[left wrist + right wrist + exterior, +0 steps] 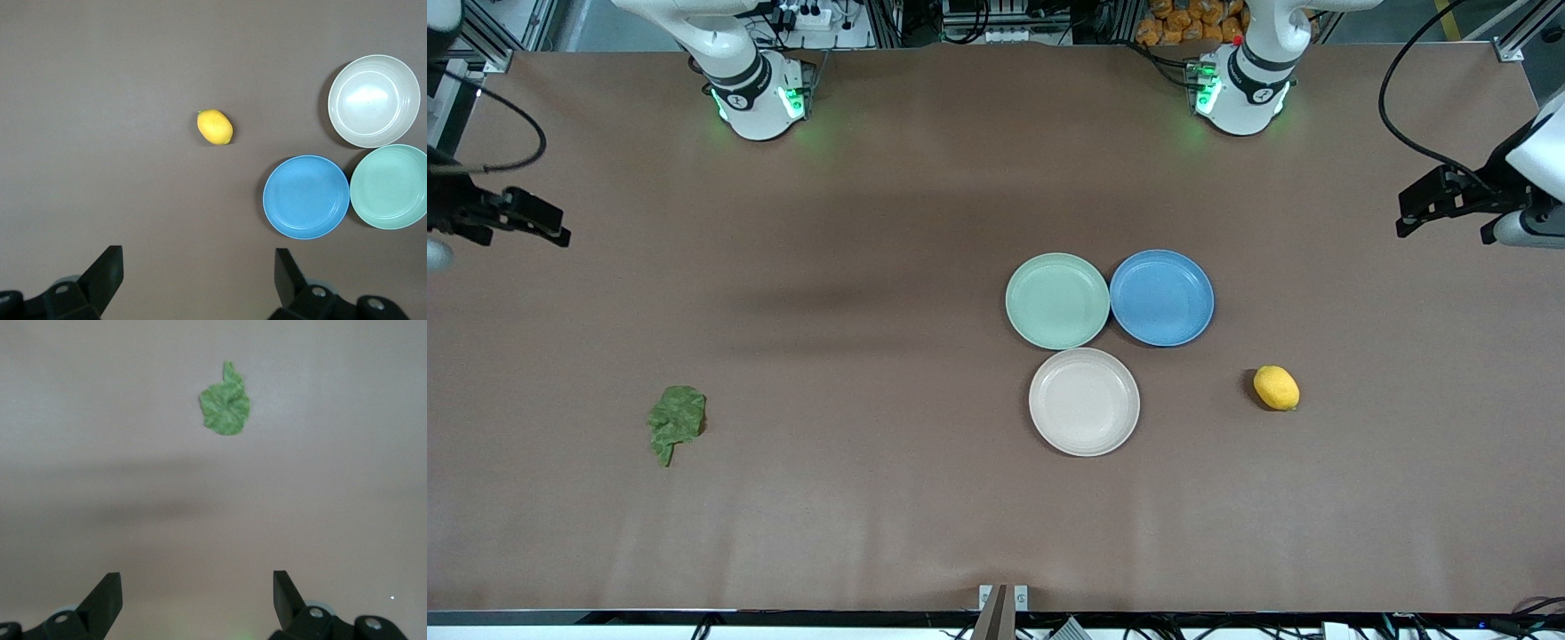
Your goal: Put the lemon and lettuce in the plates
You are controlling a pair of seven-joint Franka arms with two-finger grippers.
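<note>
Lying untouched on brown surface (871,222): small yellow lemon (1276,388), crinkled green lettuce leaf (676,421); mint plate (1057,300), beige plate (1084,402) bare. Left tool (199,267), right tool (197,587) wide open, empty, moving at surface ends.

Left gripper (198,280) hangs high over the brown table (100,80), its two dark fingers (107,270) spread wide with nothing between them. The lemon (215,127) lies alone on bare table, well apart from the blue plate (306,197). That blue plate touches the mint green plate (389,187) (rims just meeting), and the beige plate (373,100) sits just beside the blue plate too, against the mint one.
</note>
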